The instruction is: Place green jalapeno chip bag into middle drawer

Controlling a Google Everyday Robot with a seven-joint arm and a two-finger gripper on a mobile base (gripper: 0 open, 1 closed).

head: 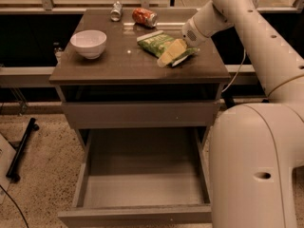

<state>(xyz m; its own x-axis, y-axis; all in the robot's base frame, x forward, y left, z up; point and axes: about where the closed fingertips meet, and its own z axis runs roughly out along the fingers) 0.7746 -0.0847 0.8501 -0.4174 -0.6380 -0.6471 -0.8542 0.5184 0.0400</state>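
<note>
Camera view looks down on the middle drawer (142,189), nearest at 6 o'clock. It is pulled fully out, and its flat grey bottom is bare. The robot's pale body (256,170) fills the 4 o'clock corner beside it. Just above the drawer is the closed front of a shallower drawer (140,114), and above that the brown cabinet top (118,68).

The green jalapeno chip bag (153,43) lies flat on that top, toward 3 o'clock from its centre and well apart from the open drawer below. The gripper (170,58) reaches in from 2 o'clock on the white arm (247,37) and lies across the bag's 4 o'clock end, touching it. Most of the bag lies toward 10 o'clock from the gripper. It seems to press on the foil, but whether it is open or clamped on the bag cannot be told. The pale lettering on the bag cannot be read.

A white bowl (89,42) stands at 9 o'clock from the bag. Farther back, a crushed red can (144,17) lies at 12 o'clock from the bag, with a small silver can (116,11) at 11 o'clock. No label on either can be read.
</note>
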